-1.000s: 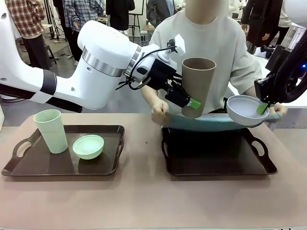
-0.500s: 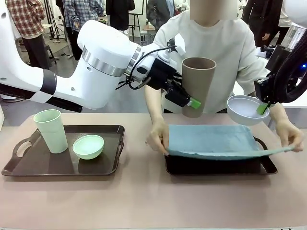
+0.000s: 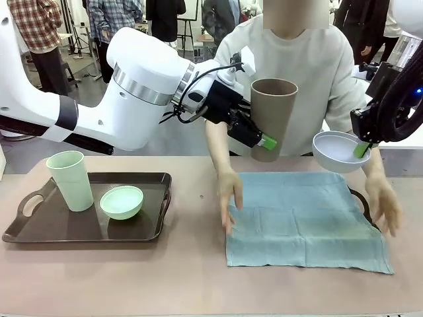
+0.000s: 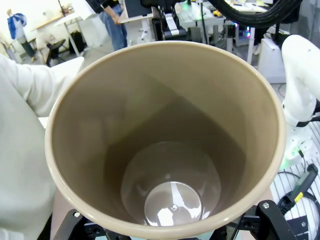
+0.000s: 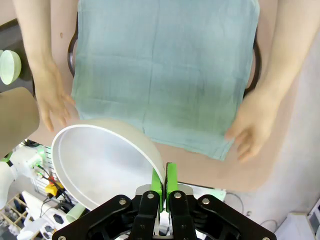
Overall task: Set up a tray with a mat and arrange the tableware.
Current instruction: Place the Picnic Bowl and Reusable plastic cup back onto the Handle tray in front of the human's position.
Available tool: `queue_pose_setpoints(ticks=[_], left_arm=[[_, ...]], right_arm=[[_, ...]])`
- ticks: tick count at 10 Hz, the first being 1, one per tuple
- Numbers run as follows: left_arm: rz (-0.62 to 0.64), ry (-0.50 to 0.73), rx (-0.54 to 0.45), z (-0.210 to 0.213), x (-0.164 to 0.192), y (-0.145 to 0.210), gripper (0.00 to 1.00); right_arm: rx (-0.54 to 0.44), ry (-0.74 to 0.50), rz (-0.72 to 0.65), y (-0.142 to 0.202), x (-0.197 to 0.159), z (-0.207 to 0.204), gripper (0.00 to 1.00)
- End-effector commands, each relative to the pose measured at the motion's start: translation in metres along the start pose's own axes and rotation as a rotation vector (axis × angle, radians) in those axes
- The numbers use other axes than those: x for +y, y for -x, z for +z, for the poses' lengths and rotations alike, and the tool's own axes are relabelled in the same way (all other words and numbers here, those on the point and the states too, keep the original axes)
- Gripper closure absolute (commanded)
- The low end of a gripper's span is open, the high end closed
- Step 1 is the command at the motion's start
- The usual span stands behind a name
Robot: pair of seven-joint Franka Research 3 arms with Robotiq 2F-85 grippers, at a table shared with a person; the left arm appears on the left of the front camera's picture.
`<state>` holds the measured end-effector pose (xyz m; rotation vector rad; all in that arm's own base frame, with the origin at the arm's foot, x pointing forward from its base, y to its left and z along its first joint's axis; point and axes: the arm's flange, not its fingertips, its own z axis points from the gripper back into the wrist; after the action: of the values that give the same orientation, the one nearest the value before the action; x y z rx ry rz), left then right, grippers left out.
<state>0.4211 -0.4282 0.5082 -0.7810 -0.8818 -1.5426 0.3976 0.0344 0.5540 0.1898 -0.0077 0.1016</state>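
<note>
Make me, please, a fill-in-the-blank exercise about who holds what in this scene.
The tan brown cup is held in the ____ gripper.
The right gripper grips the white bowl by its ____.
The person's hands press a blue-green mat flat over the ____ tray.
The left tray carries ____ things: a mint green cup and a mint green bowl.
Missing words: left; rim; right; two.

Teal mat (image 3: 297, 218), tan cup (image 3: 272, 112), white bowl (image 3: 337, 152)
</note>
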Motion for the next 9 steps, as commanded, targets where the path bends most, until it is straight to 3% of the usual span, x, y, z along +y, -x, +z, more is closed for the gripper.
queue_pose_setpoints(ticks=[1, 9], left_arm=[[-0.01, 0.008, -0.003, 0.0021, 0.001, -0.0031, 0.77], [-0.01, 0.008, -0.003, 0.0021, 0.001, -0.0031, 0.77]], right_arm=[[-0.002, 0.0, -0.001, -0.0004, -0.0007, -0.0016, 1.0], [-0.002, 0.0, -0.001, -0.0004, -0.0007, -0.0016, 1.0]])
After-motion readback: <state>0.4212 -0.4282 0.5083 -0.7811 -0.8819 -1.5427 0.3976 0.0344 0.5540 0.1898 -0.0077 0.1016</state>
